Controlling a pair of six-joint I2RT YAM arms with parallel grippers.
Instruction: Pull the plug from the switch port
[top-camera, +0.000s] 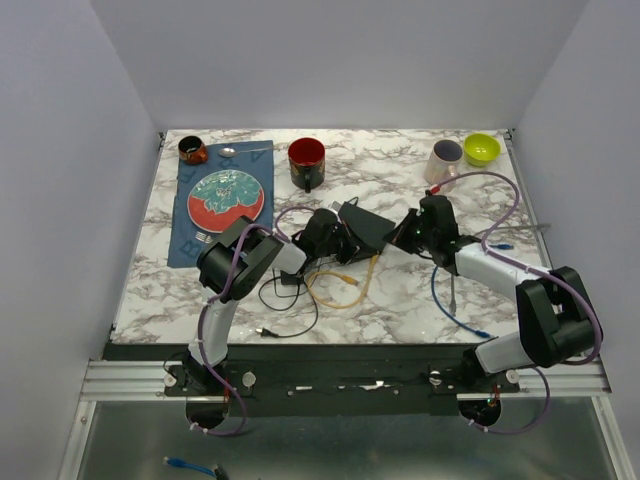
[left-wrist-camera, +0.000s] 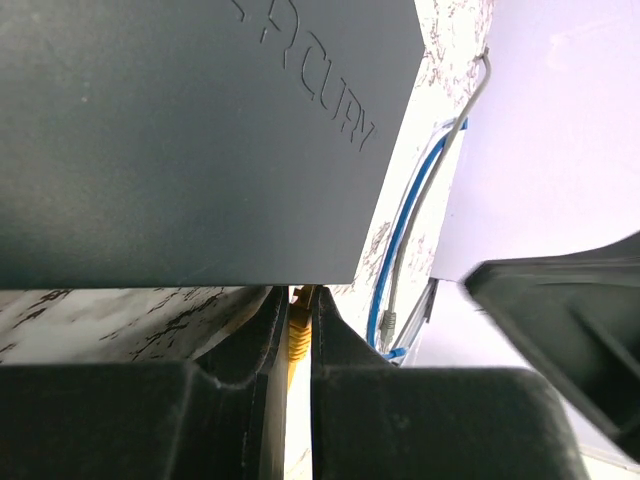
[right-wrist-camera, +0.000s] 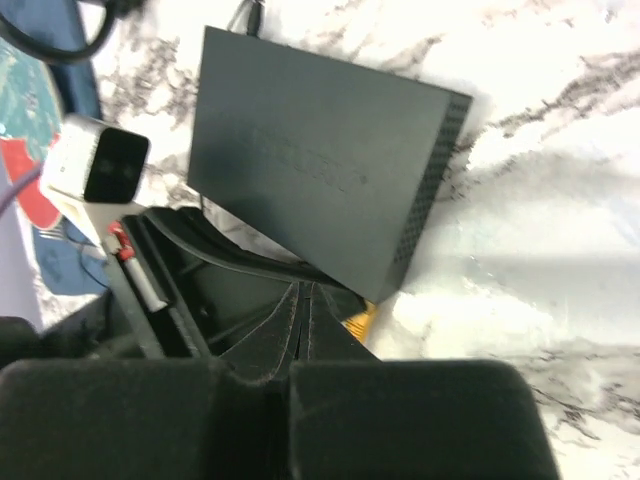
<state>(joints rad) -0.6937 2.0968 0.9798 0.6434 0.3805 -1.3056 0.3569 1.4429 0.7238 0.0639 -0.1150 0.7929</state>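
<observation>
Fingers of the left end effector were drawn in to a narrow slit around a yellow plastic cable plug, pinching it from both sides. The plug sat right against the lower edge of the flat black network switch box. From the left wrist camera I could not tell whether it was seated in the port or already clear of it.

The switch lay flat near the middle of the white marble-patterned worktop, between the two arms. A looping yellow cable ran from it toward the near edge, with a thin black cable curled just beside it.

The right end effector was fully closed, its pads pressed together with nothing visible between them. Its tips were at the near edge of the switch, where a bit of yellow showed just to one side.

A blue cable trailed across the right side of the worktop. Along the far edge stood a red ceramic mug, a pale pink mug and a lime-green bowl. A red and teal round plate rested on a blue mat at the far left.
</observation>
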